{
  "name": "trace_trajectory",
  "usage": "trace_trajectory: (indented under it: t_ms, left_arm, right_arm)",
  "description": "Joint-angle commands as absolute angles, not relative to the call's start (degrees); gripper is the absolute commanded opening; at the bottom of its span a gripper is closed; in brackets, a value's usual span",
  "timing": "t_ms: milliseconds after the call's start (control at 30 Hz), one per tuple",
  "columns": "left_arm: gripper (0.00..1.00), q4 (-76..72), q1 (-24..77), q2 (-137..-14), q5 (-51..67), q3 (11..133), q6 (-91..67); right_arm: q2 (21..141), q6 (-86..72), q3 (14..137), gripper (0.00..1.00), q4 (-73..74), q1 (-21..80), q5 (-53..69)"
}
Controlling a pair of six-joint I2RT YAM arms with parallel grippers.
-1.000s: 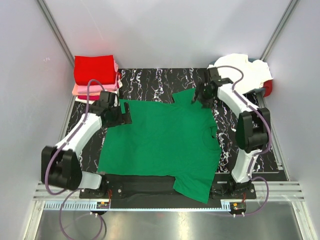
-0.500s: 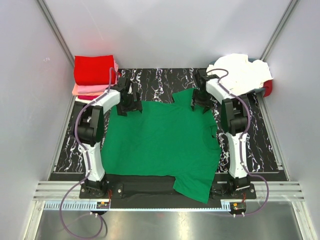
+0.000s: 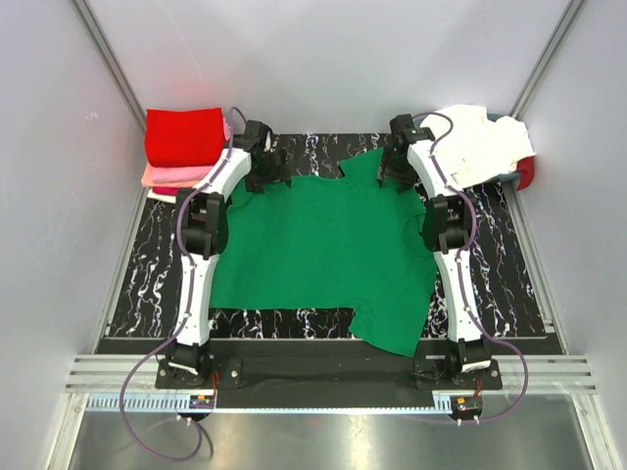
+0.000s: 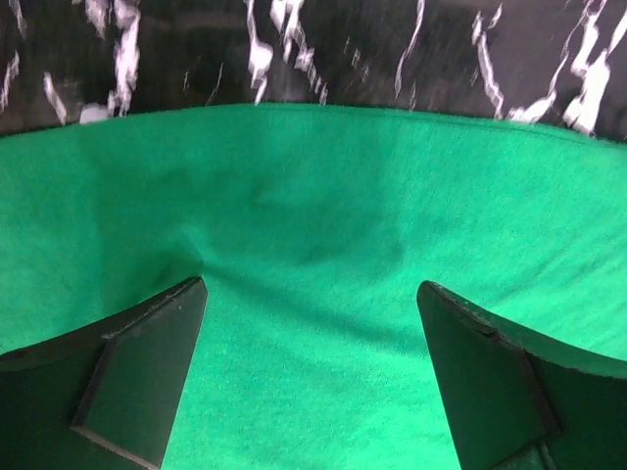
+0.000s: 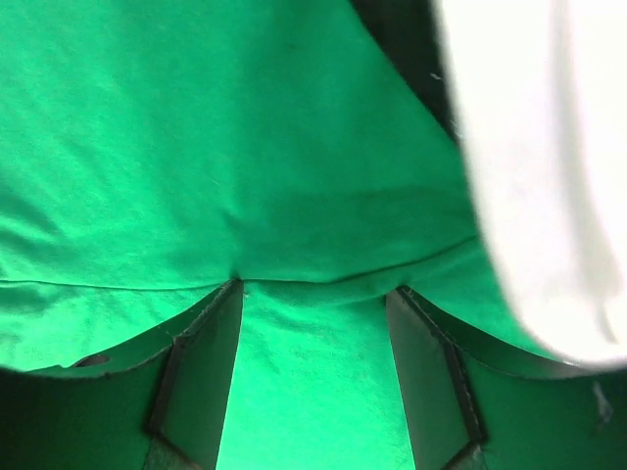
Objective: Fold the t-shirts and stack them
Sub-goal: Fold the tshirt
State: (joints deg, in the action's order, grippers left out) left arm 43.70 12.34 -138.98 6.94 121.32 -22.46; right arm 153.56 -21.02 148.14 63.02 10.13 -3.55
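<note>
The bright green t-shirt (image 3: 323, 250) lies spread flat on the black white-veined mat (image 3: 147, 264). Both arms reach out to its far edge. My left gripper (image 3: 265, 176) is at the far left corner; in its wrist view the gripper (image 4: 312, 289) has its jaws wide apart, with the fingers (image 4: 137, 372) down on the green cloth (image 4: 313, 215). My right gripper (image 3: 395, 174) is by the far sleeve. In its wrist view the gripper (image 5: 313, 289) is open, with green cloth (image 5: 196, 127) between and over the fingertips.
A folded stack of red and pink shirts (image 3: 186, 142) sits at the far left corner. A loose pile of white and cream shirts (image 3: 480, 147) lies at the far right, close beside my right gripper, and shows in the right wrist view (image 5: 549, 176). Walls enclose the mat.
Both arms have stretched toward the far side. The green shirt has slid away from the near edge with them and lies flatter.
</note>
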Motion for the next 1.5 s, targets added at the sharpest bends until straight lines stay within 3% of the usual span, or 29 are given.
trace_trajectory:
  t_ms: [0,133,333,400,533,667,867,1133,1467]
  left_arm:
    - [0.98,47.5,11.4,-143.0,9.7,131.1,-21.7]
    - [0.98,48.4,11.2,-141.2,11.1,133.9,-22.5]
    - [0.98,48.8,11.2,-122.3,9.1,123.9,-22.4]
    - [0.99,49.6,11.2,-112.4,5.9,115.3,-21.7]
    - [0.99,52.4,11.3,-96.3,0.2,96.7,-22.8]
    - [0.99,53.3,11.2,-76.4,-1.5,70.8,-29.1]
    - [0.99,52.4,11.2,-57.0,-0.9,47.9,-42.9]
    - [0.94,50.5,10.8,-47.1,-4.7,36.8,-51.1]
    - [0.84,44.8,10.7,-51.5,-9.7,30.9,-55.5]
  right_arm:
    - [156.1,-21.4,149.1,0.68,58.8,7.4,-1.2]
    - [152.6,-18.4,149.6,0.7,53.0,7.3,6.0]
    - [138.4,-18.3,142.0,0.73,49.8,7.9,11.8]
    - [131.3,-18.5,136.5,0.75,51.3,8.1,9.3]
    - [114.4,-20.2,121.8,0.76,53.1,8.3,7.2]
    - [97.6,-24.3,94.6,0.77,49.0,8.3,5.5]
    - [75.5,-35.1,64.5,0.77,40.0,8.6,13.3]
    - [61.0,-37.3,51.2,0.78,45.2,8.5,13.6]
    - [51.1,-46.2,41.1,0.83,49.0,8.6,10.6]
